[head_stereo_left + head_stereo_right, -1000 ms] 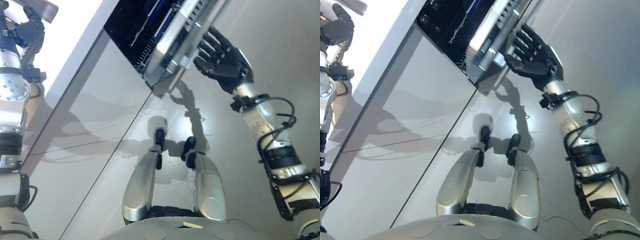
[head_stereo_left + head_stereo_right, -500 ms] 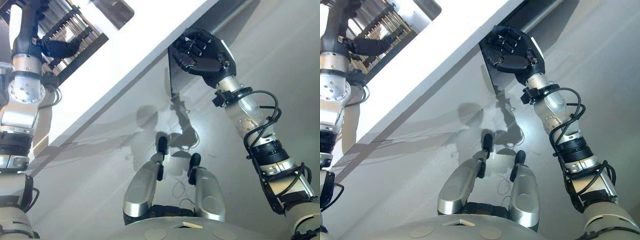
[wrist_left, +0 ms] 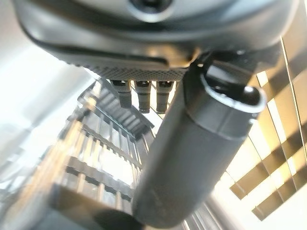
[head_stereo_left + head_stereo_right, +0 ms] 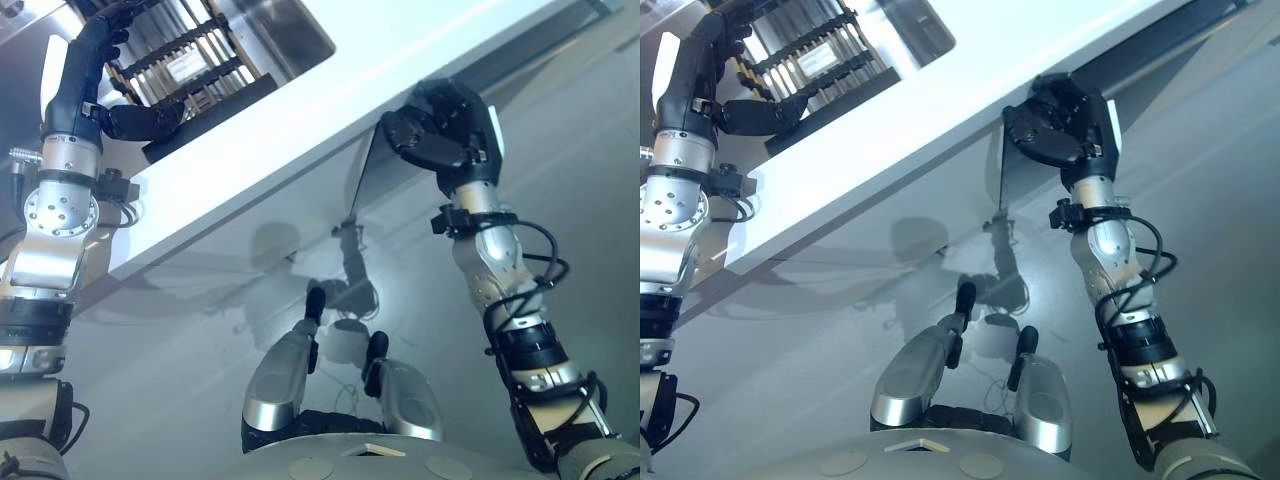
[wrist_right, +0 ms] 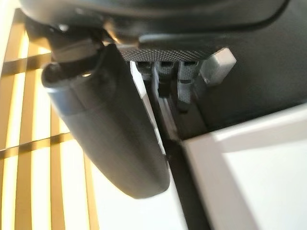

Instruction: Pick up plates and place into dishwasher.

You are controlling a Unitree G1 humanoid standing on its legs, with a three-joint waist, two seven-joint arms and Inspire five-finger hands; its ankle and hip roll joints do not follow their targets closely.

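Observation:
The dishwasher door (image 4: 362, 185) is a grey panel standing almost upright under the white countertop (image 4: 330, 100). My right hand (image 4: 450, 125) is at the door's upper edge, just below the counter's rim, with its fingers nearly open against that edge. In the right wrist view the fingers (image 5: 184, 81) reach into a dark gap beside a white panel (image 5: 249, 172). My left hand (image 4: 95, 70) is raised at the far left over a dark dish rack (image 4: 190, 70) on the counter. Its fingers are straight and hold nothing. The rack's bars (image 3: 96, 163) show past the thumb in the left wrist view.
A steel sink (image 4: 285, 30) lies in the countertop just right of the rack. Grey cabinet fronts (image 4: 180, 330) run below the counter. The pale floor (image 4: 590, 250) spreads out to the right of my right arm.
I have turned and shifted along the counter, so the countertop and rack have come into view. The dishwasher door has swung up from wide open to nearly closed, with my right hand following its edge.

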